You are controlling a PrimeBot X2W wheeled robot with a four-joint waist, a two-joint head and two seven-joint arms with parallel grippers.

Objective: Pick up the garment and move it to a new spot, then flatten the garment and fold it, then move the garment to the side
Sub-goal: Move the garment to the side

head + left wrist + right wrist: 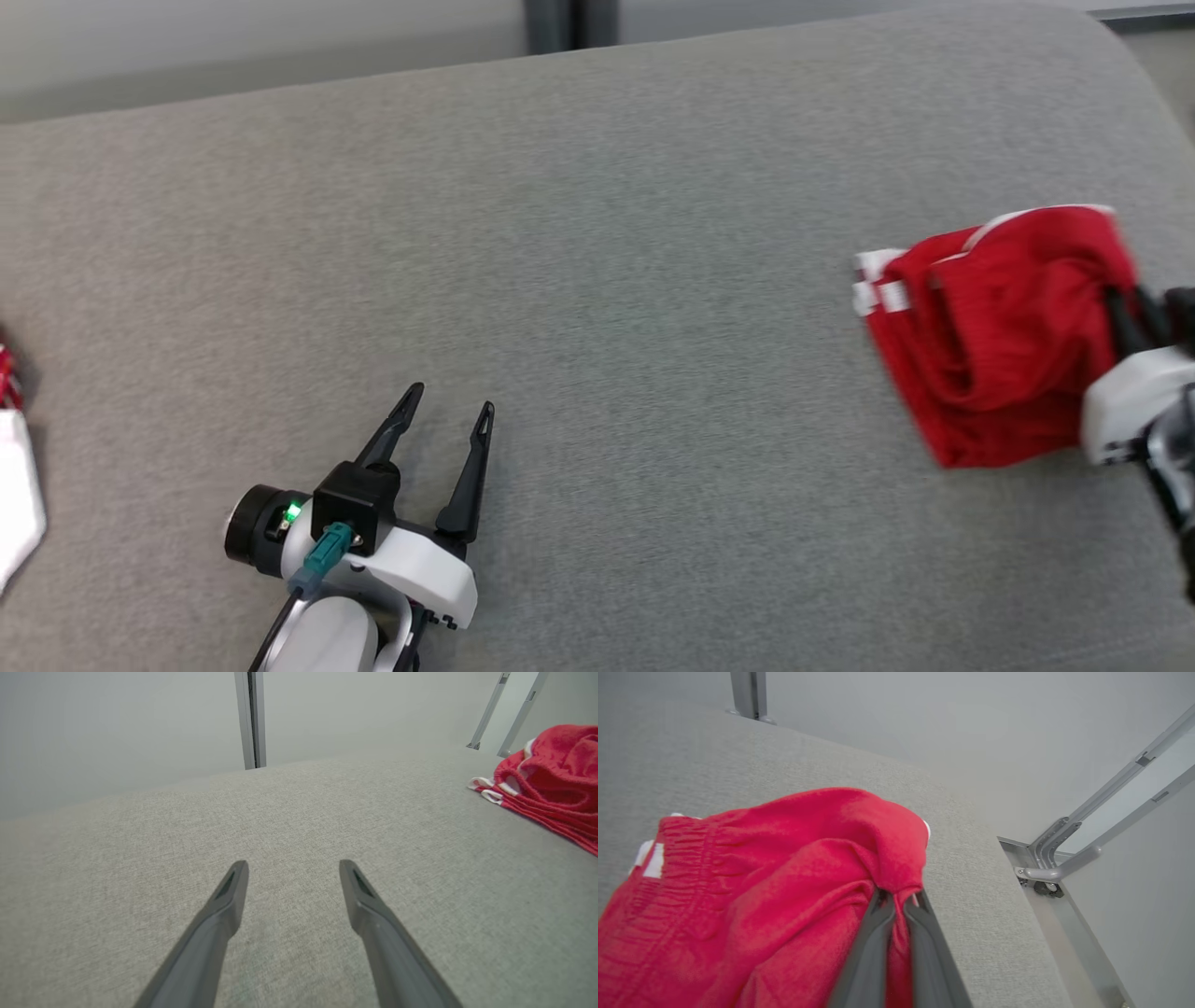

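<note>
Our left gripper (452,399) sits wide and empty while our right gripper (899,895) pinches the seemingly folded garment (999,345), not yet set aside.

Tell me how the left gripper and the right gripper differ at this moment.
The left gripper is open; the right gripper is shut. The left gripper holds nothing; the right gripper pinches a fold of the red garment. The left gripper hangs over bare grey upholstery, the right gripper near its right edge. Both have two long dark fingers.
</note>
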